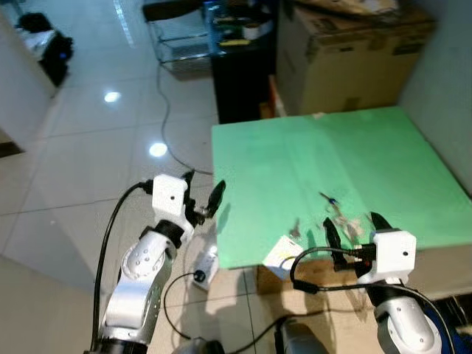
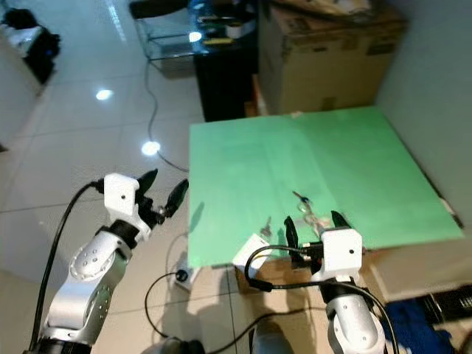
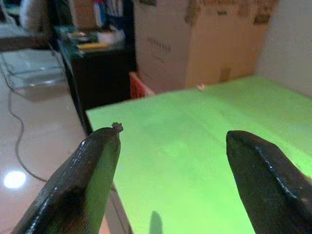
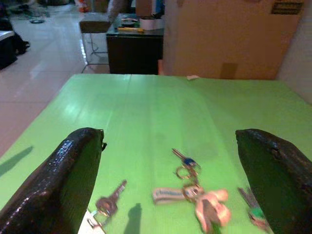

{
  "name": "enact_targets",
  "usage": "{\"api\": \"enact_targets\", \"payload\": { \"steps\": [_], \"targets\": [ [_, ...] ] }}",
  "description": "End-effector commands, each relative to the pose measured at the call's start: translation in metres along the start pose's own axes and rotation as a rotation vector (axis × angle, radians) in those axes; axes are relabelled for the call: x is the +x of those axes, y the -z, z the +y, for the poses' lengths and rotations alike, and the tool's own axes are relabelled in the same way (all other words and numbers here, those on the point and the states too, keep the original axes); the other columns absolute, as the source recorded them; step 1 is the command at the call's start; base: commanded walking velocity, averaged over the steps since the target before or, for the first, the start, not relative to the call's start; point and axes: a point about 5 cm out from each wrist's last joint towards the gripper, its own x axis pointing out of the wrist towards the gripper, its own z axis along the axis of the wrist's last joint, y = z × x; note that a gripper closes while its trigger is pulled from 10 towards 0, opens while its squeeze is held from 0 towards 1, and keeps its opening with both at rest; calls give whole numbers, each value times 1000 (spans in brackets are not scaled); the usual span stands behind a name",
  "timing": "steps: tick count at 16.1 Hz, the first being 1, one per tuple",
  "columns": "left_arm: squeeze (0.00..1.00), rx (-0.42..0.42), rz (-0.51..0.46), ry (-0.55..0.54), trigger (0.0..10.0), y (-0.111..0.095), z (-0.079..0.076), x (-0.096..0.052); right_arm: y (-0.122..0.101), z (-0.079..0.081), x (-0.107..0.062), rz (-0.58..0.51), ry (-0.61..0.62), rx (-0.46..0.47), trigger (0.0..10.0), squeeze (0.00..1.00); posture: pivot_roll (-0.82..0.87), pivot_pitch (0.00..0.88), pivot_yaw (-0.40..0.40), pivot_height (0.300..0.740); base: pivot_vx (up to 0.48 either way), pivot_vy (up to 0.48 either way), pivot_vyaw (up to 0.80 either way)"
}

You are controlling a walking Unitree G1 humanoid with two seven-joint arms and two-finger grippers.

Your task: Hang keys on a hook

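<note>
Green table top (image 1: pixel 383 155) spreads ahead and right of the robot, set against a pale wall on its right side. Keys (image 4: pixel 195 187) lie flat near the table's near edge: a ring bunch with a blue-headed key, a pale strap tag and a pinkish fob. A separate single key (image 4: pixel 111 202) rests to their left, close to the near edge, with a white tag (image 1: pixel 280 256) hanging over the edge beside it. Right gripper (image 1: pixel 352 226) hovers at the near edge, just short of the bunch, fingers spread wide with nothing between them; in its wrist view the bunch sits between the two black fingertips (image 4: pixel 73 161) but farther along the table, apart from both. Left gripper (image 1: pixel 200 193) is raised off the table's left edge, over the floor, also spread wide and holding nothing; its wrist view looks across the green surface between its fingertips (image 3: pixel 97 156). Far side of the table: large cardboard box (image 1: pixel 346 51) against the wall, and left of it a dark cabinet (image 1: pixel 240 74) with small items on top. Glossy tiled floor (image 1: pixel 81 147) lies to the left, with ceiling-light reflections and a thin cable (image 1: pixel 166 125) trailing across it. Black cables run along both silver arms. No hook can be made out.
</note>
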Motion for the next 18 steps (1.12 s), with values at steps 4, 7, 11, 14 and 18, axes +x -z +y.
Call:
{"api": "enact_targets", "payload": {
  "steps": [4,7,11,14,18],
  "targets": [
    [0,24,-6,-13,10000,0,4,5,13,5,5,66,-55,5,10000,0,-327,159,88,732,0,0,-372],
    [0,77,-98,-60,10000,-19,14,5,9,5,38,69,-58,79,10000,0,-283,174,86,732,0,0,0],
    [0,203,-64,-45,10000,-27,37,-3,9,13,65,74,-111,80,10000,0,-215,194,76,732,0,0,0],
    [0,203,-64,-45,10000,-27,37,-3,9,13,65,74,-111,80,10000,0,-215,194,76,732,0,0,0],
    [0,230,60,353,10000,-22,15,-51,37,55,97,192,-174,278,10000,0,-76,264,56,732,0,0,0]
  ]
}}
